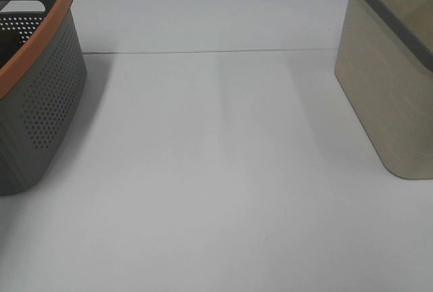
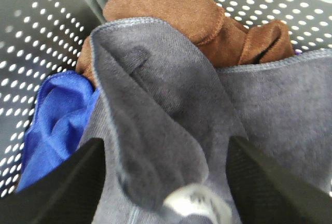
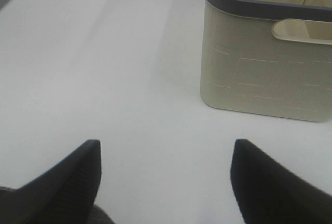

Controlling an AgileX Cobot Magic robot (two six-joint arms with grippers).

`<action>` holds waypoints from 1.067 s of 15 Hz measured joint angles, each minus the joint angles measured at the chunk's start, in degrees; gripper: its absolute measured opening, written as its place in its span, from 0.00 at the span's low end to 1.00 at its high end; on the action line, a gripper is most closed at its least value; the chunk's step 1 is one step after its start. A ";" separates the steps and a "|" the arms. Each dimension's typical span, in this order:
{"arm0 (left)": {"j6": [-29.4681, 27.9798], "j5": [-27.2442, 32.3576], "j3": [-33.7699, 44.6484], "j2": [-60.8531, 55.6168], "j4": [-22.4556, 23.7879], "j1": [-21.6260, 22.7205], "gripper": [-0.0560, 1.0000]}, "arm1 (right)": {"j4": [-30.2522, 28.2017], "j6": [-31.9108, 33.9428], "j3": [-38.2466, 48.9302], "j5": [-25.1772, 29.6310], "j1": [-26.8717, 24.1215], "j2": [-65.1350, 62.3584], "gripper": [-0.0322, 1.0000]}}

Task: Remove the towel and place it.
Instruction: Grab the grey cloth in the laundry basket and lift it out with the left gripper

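Left pincer (image 2: 165, 142) apart, straddling grey towel (image 2: 171, 94) lying over brown towel (image 2: 171, 11) and blue towel (image 2: 57, 115) in perforated grey basket (image 2: 31, 42); right pincer (image 3: 166, 142) apart above table (image 3: 104, 53) near beige basket (image 3: 259, 79).

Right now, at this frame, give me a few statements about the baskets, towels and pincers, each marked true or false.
1. The left pincer is inside the perforated grey basket, open over a grey towel. True.
2. The grey towel lies on the table between the two baskets. False: it is in the perforated grey basket.
3. The right pincer is shut on a towel. False: it is open and holds nothing, above the white table.
4. A brown towel and a blue towel share the basket with the grey towel. True.
5. The beige basket has an orange rim. False: it has a dark grey rim.
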 joint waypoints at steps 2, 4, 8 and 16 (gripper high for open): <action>0.00 -0.06 -1.15 1.72 0.00 0.00 0.59 | 0.00 0.00 0.00 0.00 0.00 0.00 0.68; 0.00 -0.06 -1.32 2.64 0.00 0.00 0.44 | 0.00 0.00 0.00 0.00 0.00 0.00 0.68; 4.47 -0.06 -1.32 3.32 0.11 0.00 0.05 | 0.00 0.00 0.00 0.00 0.00 0.00 0.68; 5.61 3.15 -1.43 -8.37 -0.97 -0.06 0.05 | 0.00 0.00 0.00 0.00 0.00 0.00 0.68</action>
